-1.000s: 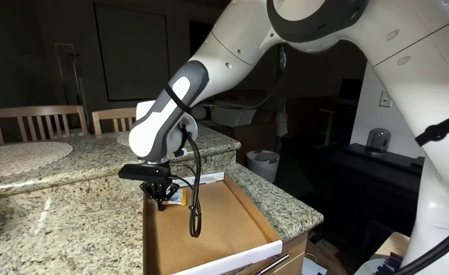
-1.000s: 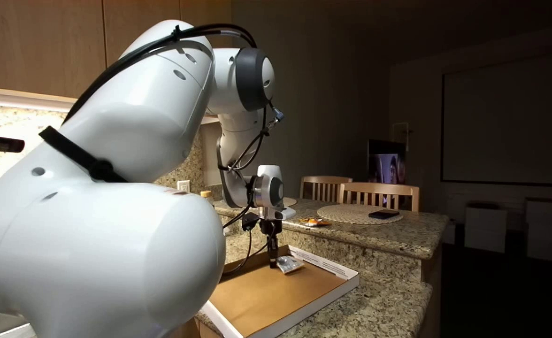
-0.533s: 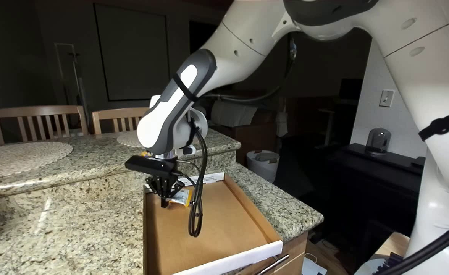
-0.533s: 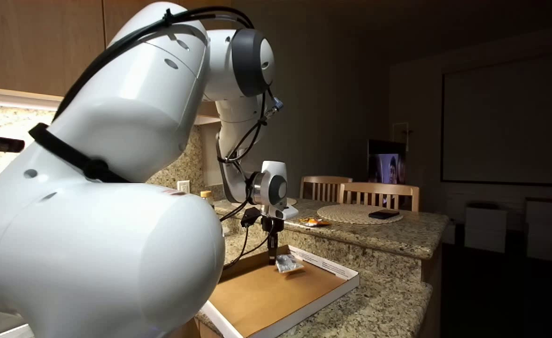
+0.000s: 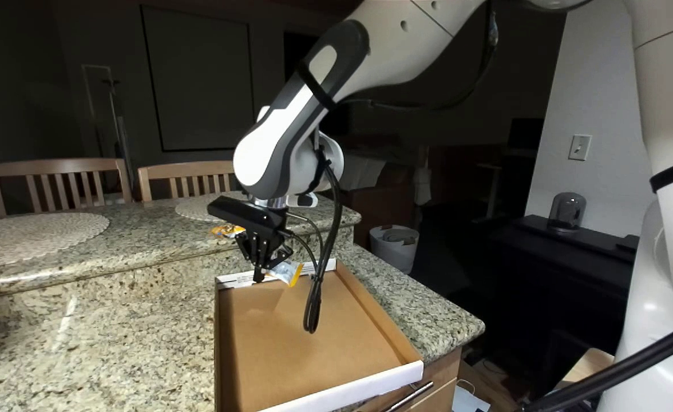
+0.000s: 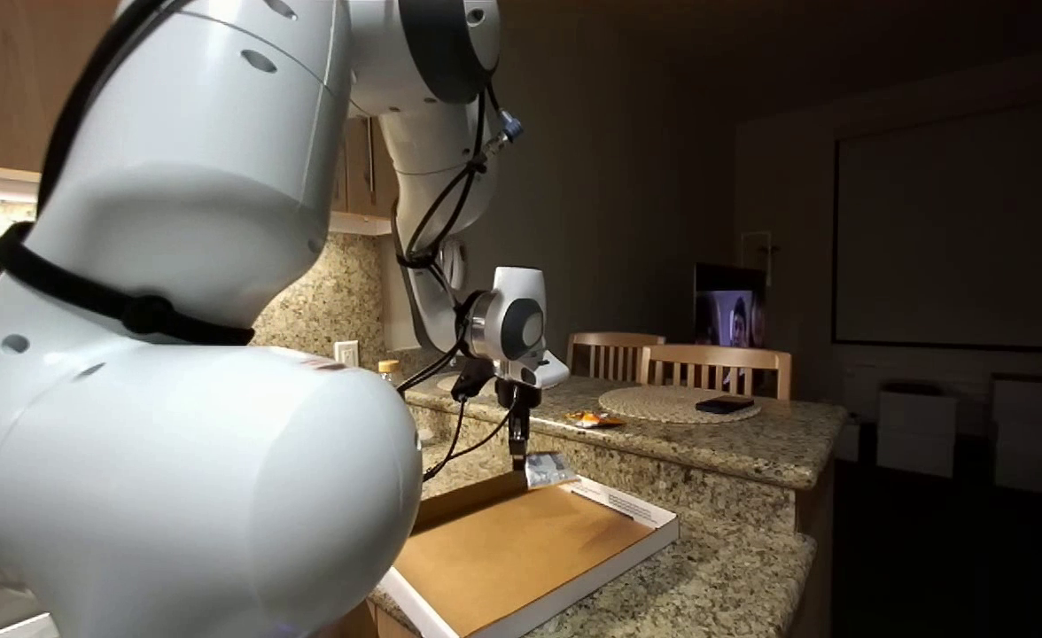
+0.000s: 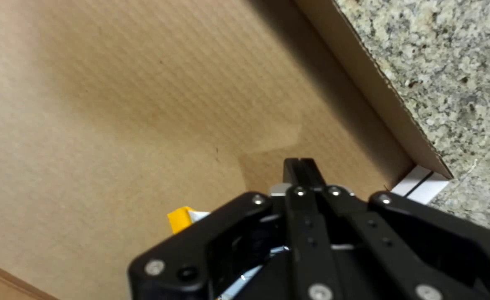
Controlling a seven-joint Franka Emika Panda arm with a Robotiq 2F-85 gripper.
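Note:
My gripper (image 5: 258, 277) is shut on a small silver-white packet (image 5: 284, 272) with yellow-orange edges. It holds the packet by one side, tilted, above the far end of a shallow cardboard tray (image 5: 348, 392) with white outer walls. In an exterior view the gripper (image 6: 519, 459) points down and the packet (image 6: 551, 470) sticks out beside its fingertips. In the wrist view the fingertips (image 7: 300, 162) are close together over the tray's bare brown floor (image 7: 145, 125). There the packet's yellow corner (image 7: 180, 218) shows past the fingers; the rest is mostly hidden behind the gripper.
An orange packet (image 5: 228, 230) lies on the raised granite ledge (image 5: 142, 243) behind the tray; it also shows in an exterior view (image 6: 594, 419). Round woven placemats (image 5: 33, 234) and a dark phone (image 6: 725, 404) lie on that ledge. Cables (image 5: 313, 303) hang beside the gripper.
The gripper has risen from the tray and moved towards its far end, carrying the packet up off the tray floor. The tray has not moved.

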